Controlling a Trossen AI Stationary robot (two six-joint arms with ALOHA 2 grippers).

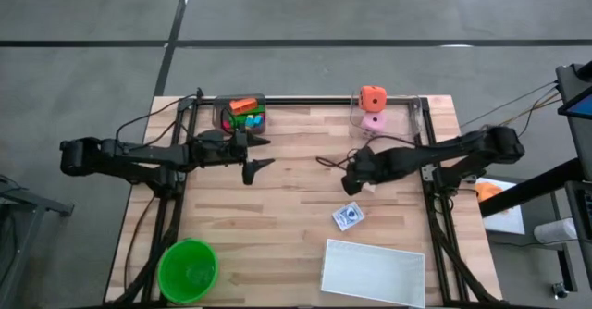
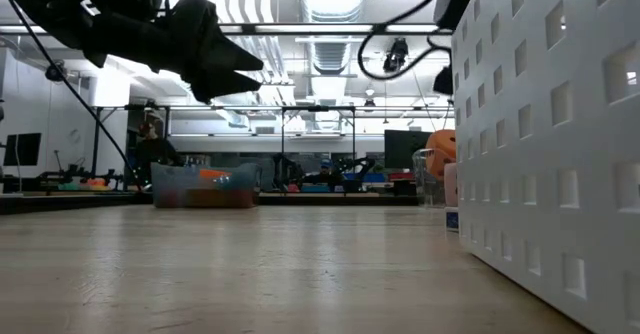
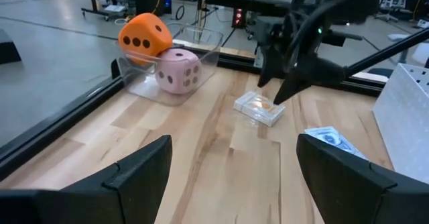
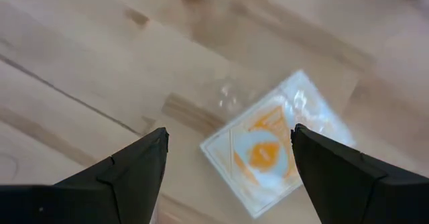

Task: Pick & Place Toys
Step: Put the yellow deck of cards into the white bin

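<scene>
The right gripper [image 3: 281, 93] hangs with fingers spread just above a clear-wrapped orange card [image 4: 268, 150], which lies flat on the table [image 1: 296, 226] (nothing is gripped). The left gripper [image 1: 256, 154], also wide and empty, waits beside the bin of small toys [image 1: 242, 113]. The orange die [image 3: 144, 38] rests on the pink die [image 3: 178, 70] in a clear tray, and a blue card [image 1: 348, 216] lies near the white tray [image 1: 374, 272].

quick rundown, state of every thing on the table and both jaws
left gripper: jaws open, empty, above the table by the toy bin
right gripper: jaws open, empty, over the orange card
orange card: flat on the table, not gripped
blue card: flat on the table
orange die: stacked on the pink die
pink die: in the clear tray
toy bin: holds toys
green bowl: upright
white tray: flat
</scene>
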